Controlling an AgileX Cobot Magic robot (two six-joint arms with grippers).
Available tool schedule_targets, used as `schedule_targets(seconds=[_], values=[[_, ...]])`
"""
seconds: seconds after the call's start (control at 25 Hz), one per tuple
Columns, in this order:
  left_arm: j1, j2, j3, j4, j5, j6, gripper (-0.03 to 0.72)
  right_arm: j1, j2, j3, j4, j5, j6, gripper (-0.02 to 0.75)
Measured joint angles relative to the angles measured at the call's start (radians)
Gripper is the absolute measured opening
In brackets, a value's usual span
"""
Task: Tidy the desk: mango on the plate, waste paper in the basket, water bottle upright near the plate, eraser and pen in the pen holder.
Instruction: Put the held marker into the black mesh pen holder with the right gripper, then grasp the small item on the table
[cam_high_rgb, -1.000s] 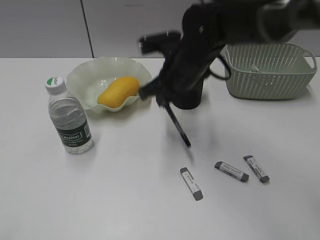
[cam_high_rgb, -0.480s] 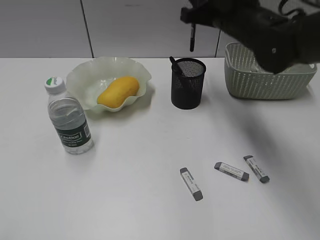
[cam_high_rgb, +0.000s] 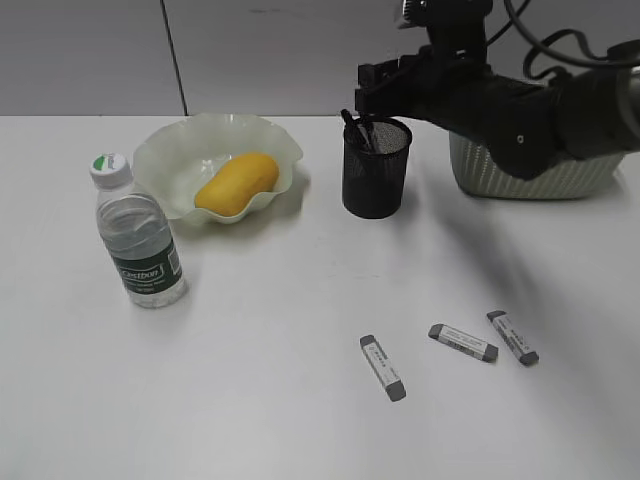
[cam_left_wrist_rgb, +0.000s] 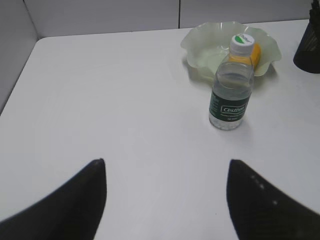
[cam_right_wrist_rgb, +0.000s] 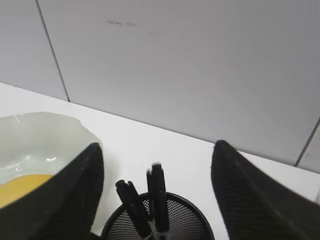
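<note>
Pen-stowing step, at the moment of release. The right gripper (cam_high_rgb: 385, 85) hangs directly above the pen holder (cam_high_rgb: 376, 170); in the right wrist view its fingers (cam_right_wrist_rgb: 75, 195) stand well apart with nothing between them, and two dark pens (cam_right_wrist_rgb: 157, 197) stand upright in the mesh cup below. The pen part of the task thus appears complete.

The left gripper (cam_left_wrist_rgb: 165, 200) is held high over bare counter (cam_high_rgb: 250, 400), its fingers wide apart and empty, with the water bottle (cam_left_wrist_rgb: 231, 85) ahead of it at about 1 o'clock.

Layout in the exterior view: the mango (cam_high_rgb: 237, 184) lies in the plate (cam_high_rgb: 165, 150); the water bottle stands upright at the plate's 7 o'clock, near it. The basket (cam_high_rgb: 560, 175) sits at 3 o'clock from the pen holder, largely hidden by the right arm; whether the waste paper lies inside cannot be told.

Three small grey erasers (cam_high_rgb: 382, 367) remain flat on the counter toward 6 o'clock from the pen holder, well apart from it.

Judged next move: the right arm must lift clear of the holder, travel toward the erasers, and descend with fingers aligned across the narrow width of one. The thin, flat bars call for a low, precise pinch at counter level.
</note>
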Motion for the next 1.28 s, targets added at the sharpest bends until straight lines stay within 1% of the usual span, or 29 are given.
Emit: schedule_targets(seconds=[0.04,0.08,0.12,0.2,0.24,0.28,0.44,0.52,0.6,0.76,0.92,1.08,1.2,1.28], values=[[0.000,0.000,0.000,0.000,0.000,0.000,0.559,0.000,-0.039,0.001,-0.001,0.067,0.000,0.541],[0.000,0.000,0.000,0.000,0.000,0.000,0.559,0.000,-0.079,0.001,-0.002,0.124,0.000,0.551],[0.000,0.000,0.000,0.000,0.000,0.000,0.559,0.000,-0.135,0.001,-0.010,0.188,0.000,0.552],[0.000,0.000,0.000,0.000,0.000,0.000,0.559,0.002,-0.255,0.001,-0.032,0.392,0.000,0.538],[0.000,0.000,0.000,0.000,0.000,0.000,0.559,0.002,-0.325,-0.001,-0.041,0.503,0.000,0.523],[0.000,0.000,0.000,0.000,0.000,0.000,0.559,0.003,-0.394,-0.002,-0.041,0.650,0.000,0.502],[0.000,0.000,0.000,0.000,0.000,0.000,0.559,0.003,-0.613,0.014,-0.053,1.294,0.000,0.403],[0.000,0.000,0.000,0.000,0.000,0.000,0.559,0.003,-0.720,0.078,-0.049,1.473,0.000,0.364],[0.000,0.000,0.000,0.000,0.000,0.001,0.559,0.003,-0.852,0.171,-0.033,1.596,0.000,0.335],[0.000,0.019,0.000,-0.001,-0.001,0.002,0.542,0.003,-1.184,0.389,-0.016,1.698,-0.013,0.310],[0.000,0.099,-0.017,-0.034,-0.035,0.049,0.531,0.003,-1.542,0.549,-0.005,1.694,-0.022,0.307],[0.000,0.254,-0.077,-0.097,-0.140,0.132,0.514,0.003,-1.831,0.623,0.004,1.643,-0.026,0.307],[0.000,0.419,-0.165,-0.126,-0.210,0.189,0.481,0.003,-1.953,0.639,0.010,1.616,-0.028,0.307],[0.000,0.526,-0.231,-0.216,-0.259,0.249,0.473,0.003,-1.994,0.640,0.011,1.609,-0.027,0.307]])
